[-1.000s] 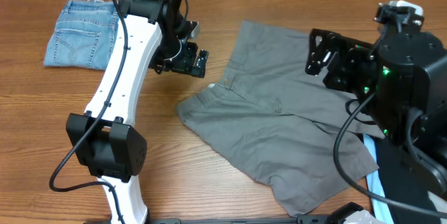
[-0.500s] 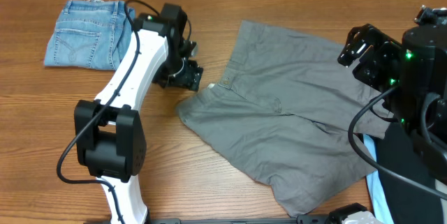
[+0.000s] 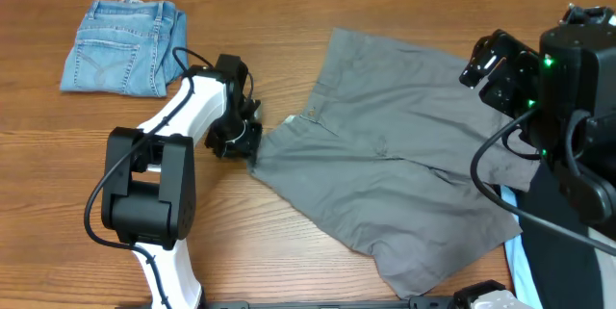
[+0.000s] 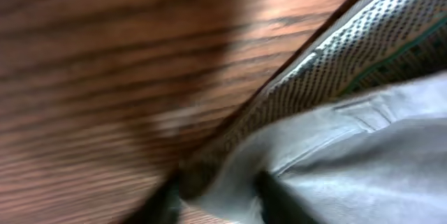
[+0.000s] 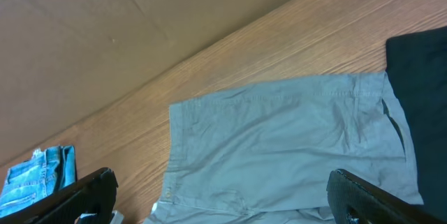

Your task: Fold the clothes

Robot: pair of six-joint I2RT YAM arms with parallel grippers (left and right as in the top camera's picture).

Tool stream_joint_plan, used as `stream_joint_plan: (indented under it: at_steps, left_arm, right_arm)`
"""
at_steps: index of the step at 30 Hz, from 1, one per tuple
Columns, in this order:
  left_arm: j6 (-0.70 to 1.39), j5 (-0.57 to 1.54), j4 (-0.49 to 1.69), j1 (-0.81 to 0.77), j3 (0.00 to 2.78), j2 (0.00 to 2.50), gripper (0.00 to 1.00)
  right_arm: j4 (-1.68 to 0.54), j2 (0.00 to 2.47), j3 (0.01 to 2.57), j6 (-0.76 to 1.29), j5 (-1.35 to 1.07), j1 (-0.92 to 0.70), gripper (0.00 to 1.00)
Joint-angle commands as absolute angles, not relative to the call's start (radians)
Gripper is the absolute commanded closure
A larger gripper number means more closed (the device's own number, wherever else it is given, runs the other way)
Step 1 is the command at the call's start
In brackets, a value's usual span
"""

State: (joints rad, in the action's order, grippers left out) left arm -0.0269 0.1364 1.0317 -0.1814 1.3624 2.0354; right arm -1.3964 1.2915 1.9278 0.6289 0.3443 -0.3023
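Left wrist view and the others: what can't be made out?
- Left wrist: blurred, too close; whether the left gripper has pinched the shorts is unclear; overhead, its own body hides the jaws.
- Overhead: black garment mostly hidden by the right arm and cut off by the edge; light blue garment only a sliver.
- Right wrist: jeans cut off at the left edge.

Four garments lay on one counter (image 3: 289, 1).
One pair of grey-green shorts (image 3: 385, 165); left of it, one denim pair (image 3: 120, 47); right of it, one black garment (image 5: 419, 112) and one light blue garment (image 3: 521, 263).
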Motion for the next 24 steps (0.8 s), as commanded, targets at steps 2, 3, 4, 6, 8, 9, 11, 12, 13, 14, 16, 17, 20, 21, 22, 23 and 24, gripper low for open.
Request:
stream_joint_plan:
  at_steps: [2, 3, 4, 6, 8, 9, 11, 12, 13, 14, 16, 17, 20, 21, 22, 23, 24]
  left_arm:
    - [0.105, 0.002, 1.055, -0.139, 1.355, 2.034, 0.96]
    - [0.163, -0.054, 1.073, -0.116, 1.356, 2.034, 0.96]
    - [0.209, -0.102, 1.097, -0.083, 1.357, 2.033, 0.96]
    - [0.259, -0.157, 1.138, -0.01, 1.362, 2.033, 0.96]
    - [0.297, -0.191, 1.178, 0.087, 1.371, 2.033, 0.96]
    - [0.305, -0.196, 1.196, 0.146, 1.377, 2.033, 0.96]
    - [0.305, -0.176, 1.22, 0.253, 1.391, 2.033, 0.96]
    - [0.29, -0.153, 1.225, 0.295, 1.397, 2.033, 0.96]
    - [0.27, -0.105, 1.226, 0.339, 1.404, 2.032, 0.96]
    - [0.245, -0.053, 1.225, 0.372, 1.409, 2.032, 0.96]
    - [0.177, 0.047, 1.219, 0.425, 1.411, 2.023, 0.84]
    - [0.16, 0.062, 1.219, 0.432, 1.411, 2.017, 0.8]
    - [0.117, 0.104, 1.203, 0.427, 1.411, 1.971, 0.65]
    - [0.108, 0.112, 1.196, 0.418, 1.412, 1.948, 0.59]
    - [0.102, 0.114, 1.192, 0.408, 1.413, 1.926, 0.53]
    - [0.095, 0.113, 1.191, 0.392, 1.419, 1.897, 0.48]
    - [0.085, 0.113, 1.19, 0.379, 1.428, 1.873, 0.45]
  right_arm:
    - [-1.394, 1.304, 1.932, 0.633, 0.355, -0.298, 0.0]
    - [-1.394, 1.306, 1.932, 0.633, 0.355, -0.298, 0.0]
    - [-1.394, 1.308, 1.932, 0.633, 0.356, -0.298, 0.0]
    - [-1.393, 1.308, 1.932, 0.633, 0.361, -0.297, 0.0]
    - [-1.393, 1.308, 1.932, 0.633, 0.366, -0.292, 0.0]
    - [-1.393, 1.308, 1.932, 0.633, 0.366, -0.287, 0.0]
    - [-1.394, 1.308, 1.932, 0.633, 0.366, -0.277, 0.0]
    - [-1.394, 1.308, 1.932, 0.633, 0.366, -0.272, 0.0]
    - [-1.393, 1.308, 1.932, 0.633, 0.366, -0.266, 0.0]
    - [-1.392, 1.308, 1.932, 0.633, 0.366, -0.262, 0.0]
    - [-1.386, 1.308, 1.932, 0.633, 0.365, -0.244, 0.0]
    - [-1.384, 1.308, 1.932, 0.633, 0.365, -0.239, 0.0]
    - [-1.379, 1.311, 1.932, 0.633, 0.361, -0.226, 0.0]
    - [-1.379, 1.315, 1.932, 0.633, 0.357, -0.224, 0.0]
    - [-1.38, 1.32, 1.932, 0.633, 0.357, -0.224, 0.0]
    - [-1.383, 1.33, 1.932, 0.633, 0.354, -0.224, 0.0]
    - [-1.388, 1.341, 1.932, 0.633, 0.345, -0.224, 0.0]
